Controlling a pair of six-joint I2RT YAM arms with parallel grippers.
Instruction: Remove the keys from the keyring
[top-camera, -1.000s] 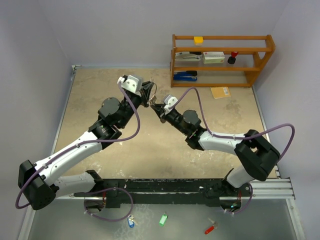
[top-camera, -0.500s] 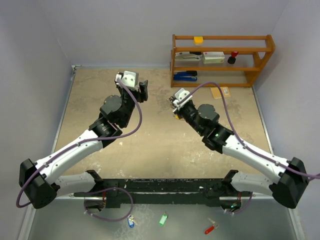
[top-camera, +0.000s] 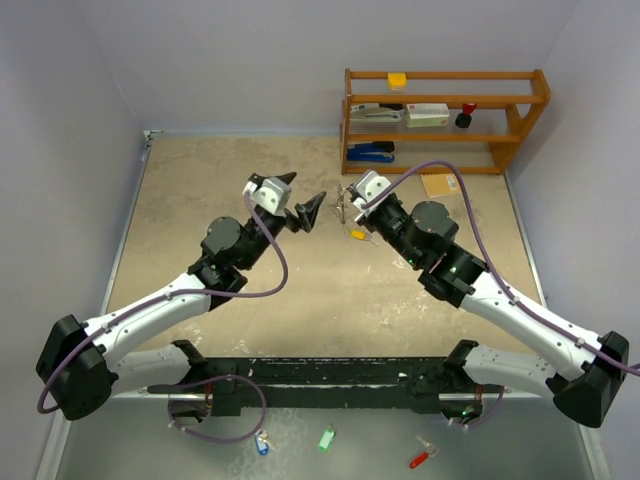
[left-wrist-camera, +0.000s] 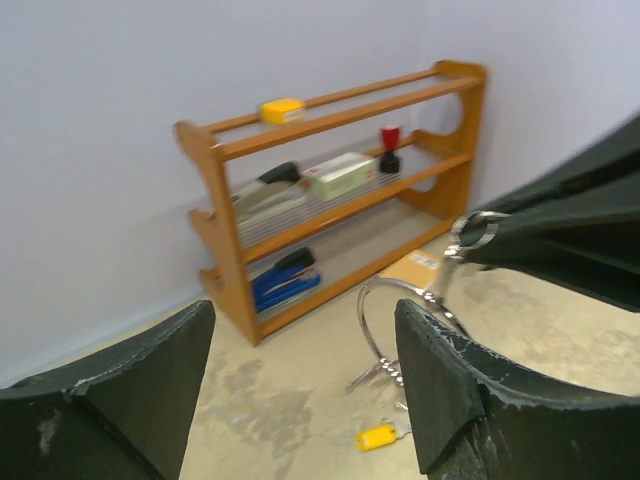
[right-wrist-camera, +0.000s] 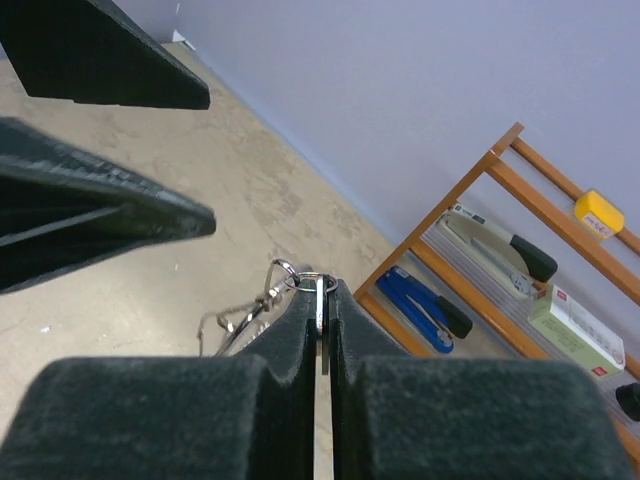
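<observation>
Keyring (left-wrist-camera: 368, 298) in the right gripper's (right-wrist-camera: 318, 300) tight pinch, just beyond the left gripper's (left-wrist-camera: 303, 335) wide-apart fingers.

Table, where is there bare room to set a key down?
Free: the far-left corner of the table, and the near middle between the two arms. Crowded: between the left gripper and right gripper, around the keyring and yellow key; also by the shelf.

Left hand (top-camera: 308, 188) and right hand (top-camera: 345, 203) nearly tip to tip, keyring (right-wrist-camera: 320, 320) off the right one crowding the gap. Wooden shelf (top-camera: 430, 137) blocks back right; left tabletop (top-camera: 180, 200) open.
</observation>
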